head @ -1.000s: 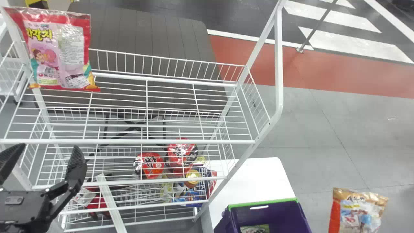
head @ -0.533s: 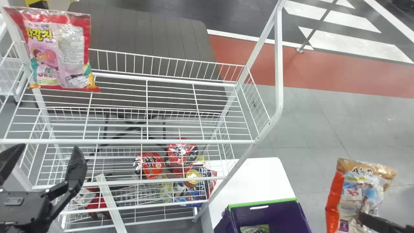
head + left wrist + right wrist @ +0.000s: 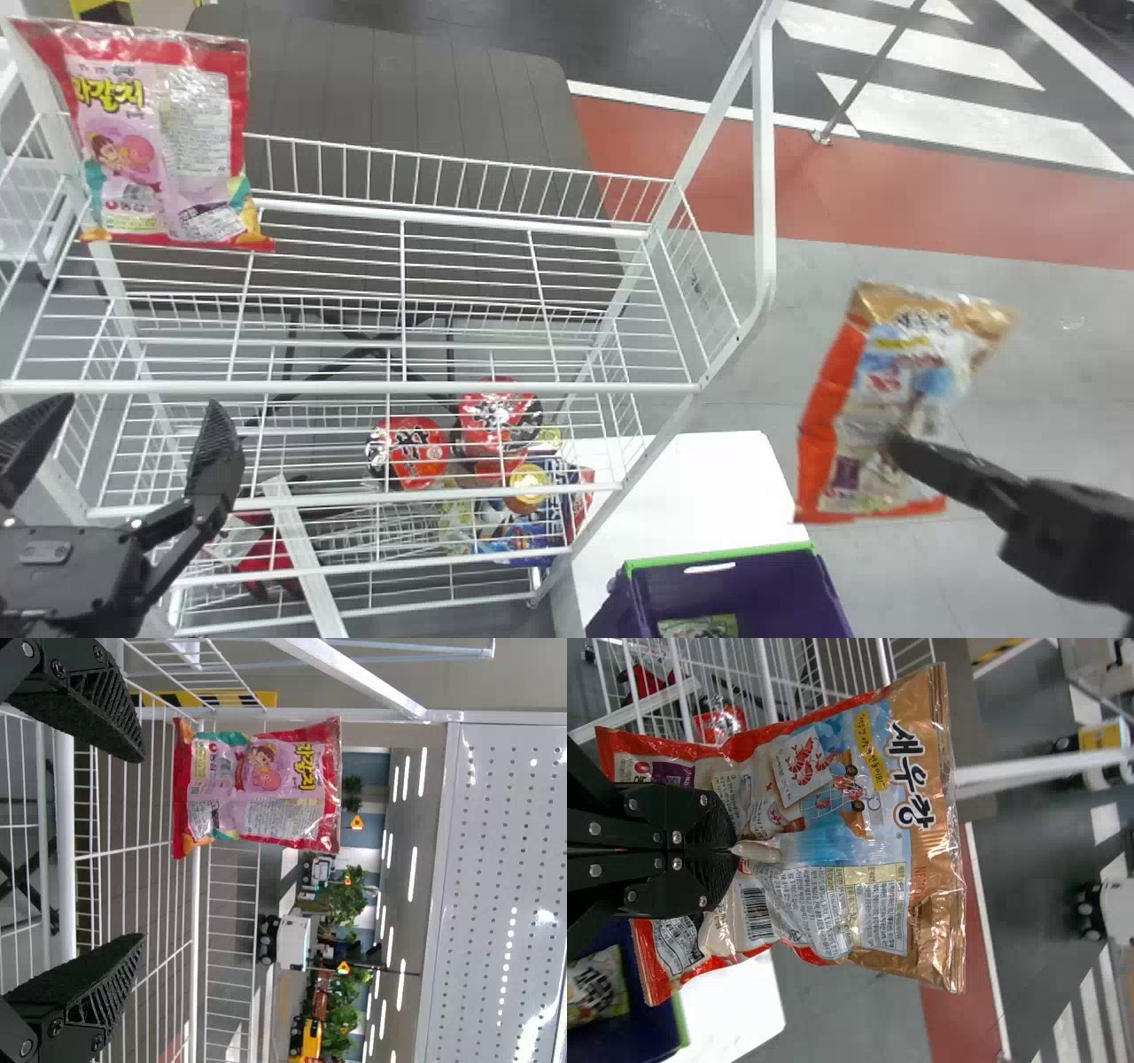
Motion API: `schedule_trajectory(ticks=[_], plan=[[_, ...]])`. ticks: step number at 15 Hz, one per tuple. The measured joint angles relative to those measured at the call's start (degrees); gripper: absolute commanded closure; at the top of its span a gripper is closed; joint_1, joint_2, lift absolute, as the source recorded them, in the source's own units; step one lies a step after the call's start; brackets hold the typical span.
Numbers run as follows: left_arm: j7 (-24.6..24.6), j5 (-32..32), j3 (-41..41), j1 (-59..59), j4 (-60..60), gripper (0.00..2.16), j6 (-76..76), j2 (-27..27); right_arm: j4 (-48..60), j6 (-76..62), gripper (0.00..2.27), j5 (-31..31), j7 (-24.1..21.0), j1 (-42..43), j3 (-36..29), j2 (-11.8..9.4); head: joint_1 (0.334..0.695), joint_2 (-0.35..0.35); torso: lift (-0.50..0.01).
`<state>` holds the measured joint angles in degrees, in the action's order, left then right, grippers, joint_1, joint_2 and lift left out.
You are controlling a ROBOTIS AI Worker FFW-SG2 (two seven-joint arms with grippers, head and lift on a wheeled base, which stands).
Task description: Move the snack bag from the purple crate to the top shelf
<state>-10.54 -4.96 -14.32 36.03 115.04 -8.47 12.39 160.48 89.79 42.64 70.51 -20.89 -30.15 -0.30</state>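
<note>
At the right of the head view my right gripper (image 3: 904, 452) holds the orange-and-gold snack bag (image 3: 895, 390) in the air, above and right of the purple crate (image 3: 735, 585). In the right wrist view the fingers of my right gripper (image 3: 731, 849) pinch the lower half of the snack bag (image 3: 859, 833). The top shelf (image 3: 399, 387) is left of the bag. My left gripper (image 3: 124, 425) stands open at the shelf's front left; in the left wrist view the left gripper (image 3: 142, 846) has nothing between its fingers.
A pink-and-red bag (image 3: 164, 142) stands upright at the top shelf's back left. Red packages (image 3: 407, 452) lie on a lower shelf. The rack's white side post (image 3: 764, 177) rises between the held bag and the shelf. A white table (image 3: 691, 496) adjoins the crate, which contains a green package (image 3: 700, 626).
My right gripper has come into the head view from the lower right, carrying the snack bag up and to the left. The left gripper has hardly moved.
</note>
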Motion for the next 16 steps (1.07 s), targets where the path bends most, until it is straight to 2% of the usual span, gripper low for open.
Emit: schedule_trajectory(ticks=[2, 3, 4, 8, 10, 13, 16], plan=[[0.0, 0.0, 0.0, 0.0, -0.1, 0.10, 0.0, 0.0, -0.2, 0.0, 2.13, 4.2, -1.5, 2.6, 8.5, 0.0, 0.695, -0.350, 0.000], [0.1, 0.1, 0.0, 0.0, -0.1, 0.10, 0.0, -0.1, -0.5, 0.0, 2.13, 5.7, -3.7, 3.9, 12.9, 0.2, 0.695, -0.335, 0.000], [0.1, 0.1, 0.0, 0.1, 0.0, 0.10, 0.0, -0.1, -1.1, 0.0, 2.13, 6.7, -5.3, 5.2, 16.7, 0.3, 0.695, -0.287, 0.000], [0.0, 0.2, 0.0, 0.2, -0.1, 0.10, 0.0, -0.1, -5.1, 0.0, 2.13, 8.8, -11.6, 10.2, 26.9, 0.3, 0.695, -0.222, 0.000], [0.1, 0.2, 0.0, 0.2, -0.2, 0.10, 0.0, -0.2, -8.1, 0.0, 2.13, 7.5, -18.7, 11.3, 30.7, 0.3, 0.695, -0.197, 0.000], [0.1, 0.1, 0.1, -0.1, -0.6, 0.10, 0.0, -0.2, -12.9, 0.0, 2.13, 2.2, -28.6, 12.1, 35.1, 0.3, 0.695, -0.161, 0.000], [0.1, 0.0, 0.0, -0.4, -1.2, 0.10, 0.0, -0.2, -16.1, 0.0, 2.13, -1.9, -34.9, 13.6, 38.6, 0.3, 0.695, -0.128, 0.000]])
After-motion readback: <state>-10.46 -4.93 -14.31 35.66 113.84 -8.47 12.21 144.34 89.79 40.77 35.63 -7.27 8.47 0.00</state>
